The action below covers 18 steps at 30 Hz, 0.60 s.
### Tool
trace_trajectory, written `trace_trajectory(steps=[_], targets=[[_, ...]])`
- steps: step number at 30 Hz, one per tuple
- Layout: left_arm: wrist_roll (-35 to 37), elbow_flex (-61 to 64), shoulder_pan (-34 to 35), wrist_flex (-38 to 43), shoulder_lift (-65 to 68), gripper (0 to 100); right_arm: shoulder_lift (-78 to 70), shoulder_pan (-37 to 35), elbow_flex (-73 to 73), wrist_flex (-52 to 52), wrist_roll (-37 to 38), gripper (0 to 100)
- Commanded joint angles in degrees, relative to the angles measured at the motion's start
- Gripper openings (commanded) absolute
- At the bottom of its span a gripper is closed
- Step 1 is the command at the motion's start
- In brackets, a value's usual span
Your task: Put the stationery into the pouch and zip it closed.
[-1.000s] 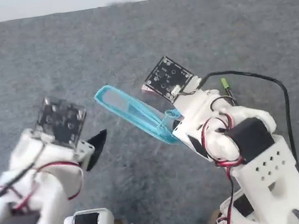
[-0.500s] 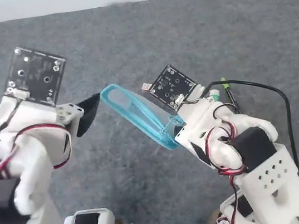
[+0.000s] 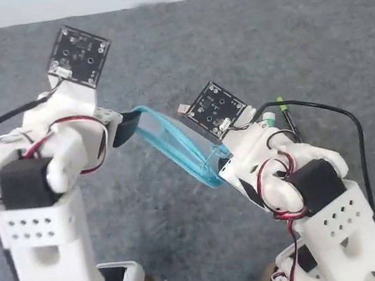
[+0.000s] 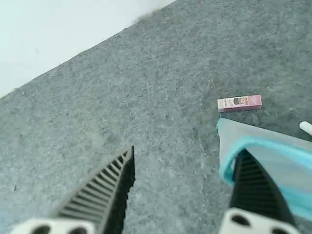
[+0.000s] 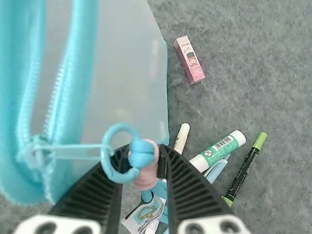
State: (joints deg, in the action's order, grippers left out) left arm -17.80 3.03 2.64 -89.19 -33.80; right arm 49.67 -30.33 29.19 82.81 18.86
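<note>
The right gripper [image 5: 143,149] is clenched on the zip pull [image 5: 143,163], a knotted blue and pink cord. The clear, blue-edged pouch [image 5: 122,73] stretches away from that grip, while a glue stick [image 5: 218,148], a green pen [image 5: 246,168] and a pink box [image 5: 189,59] lie on the grey mat [image 5: 253,58] past the fingertips. The left gripper [image 4: 186,161] is spread wide at the pouch's far end: one finger [image 4: 251,180] sits right beside the blue rim, contact unclear, and the other stands well apart over bare mat.
</note>
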Motion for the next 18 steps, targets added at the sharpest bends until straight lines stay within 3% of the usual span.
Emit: trace_trajectory(steps=[1,7,12,16,18], targets=[[-0.5,2.4,-0.8,3.6,0.3,31,0.0,-2.7,0.2,-0.2,-0.4,0.6],[-2.8,14.0,-0.9,10.5,-0.1,30,0.0,-3.3,0.1,-0.2,-0.4,0.6],[-2.6,18.2,-0.8,13.6,-0.3,16,-0.2,-3.2,0.2,-0.2,-0.3,1.8],[-2.5,18.1,-0.7,13.4,-0.4,1,0.0,-3.1,0.3,-0.2,-0.5,13.0],[-2.5,18.2,-0.7,13.2,-0.7,1,0.0,-3.1,0.3,0.0,-0.5,18.5]])
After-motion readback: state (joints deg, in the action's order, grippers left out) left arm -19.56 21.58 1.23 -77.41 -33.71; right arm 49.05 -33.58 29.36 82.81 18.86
